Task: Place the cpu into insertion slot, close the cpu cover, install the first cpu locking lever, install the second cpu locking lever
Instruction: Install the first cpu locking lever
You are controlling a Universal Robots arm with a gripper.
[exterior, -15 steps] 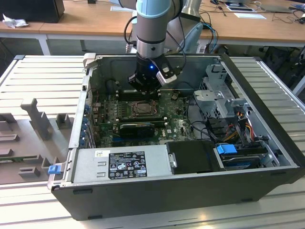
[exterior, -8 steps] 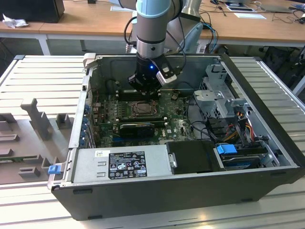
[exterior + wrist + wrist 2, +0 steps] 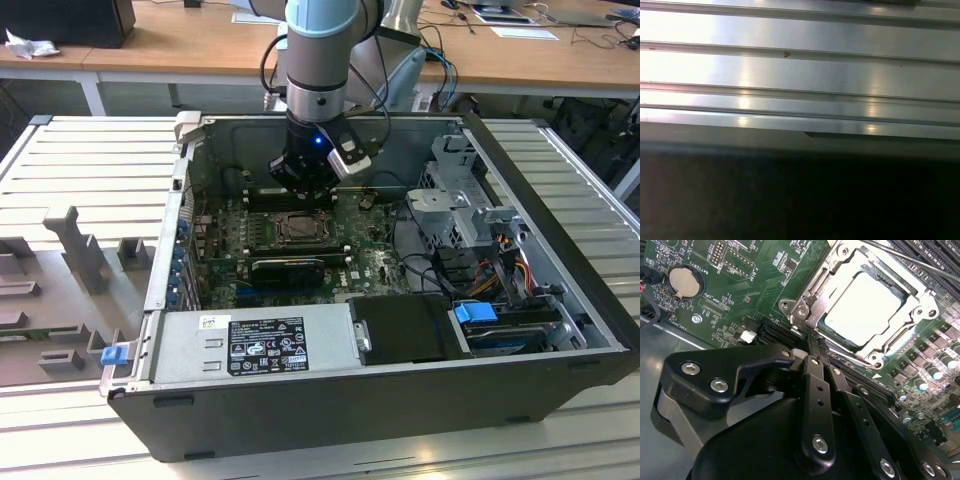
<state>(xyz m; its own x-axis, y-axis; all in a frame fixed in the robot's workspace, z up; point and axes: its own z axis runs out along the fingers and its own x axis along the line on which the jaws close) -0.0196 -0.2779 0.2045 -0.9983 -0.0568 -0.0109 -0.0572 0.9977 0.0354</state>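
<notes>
A pale silver-beige cpu (image 3: 863, 307) sits flat and square in the insertion slot (image 3: 805, 292) on the green motherboard, seen in the second wrist view. The dull silver cpu cover (image 3: 920, 307) lies closed over it, its frame bordering the chip on all sides and its central window leaving the metal top bare. In the exterior view, the socket (image 3: 300, 229) lies inside the open computer case, at 11 o'clock from the frame's centre

Grey-blue arm (image 3: 320, 60), black screw-studded pincer (image 3: 812, 347)
</notes>
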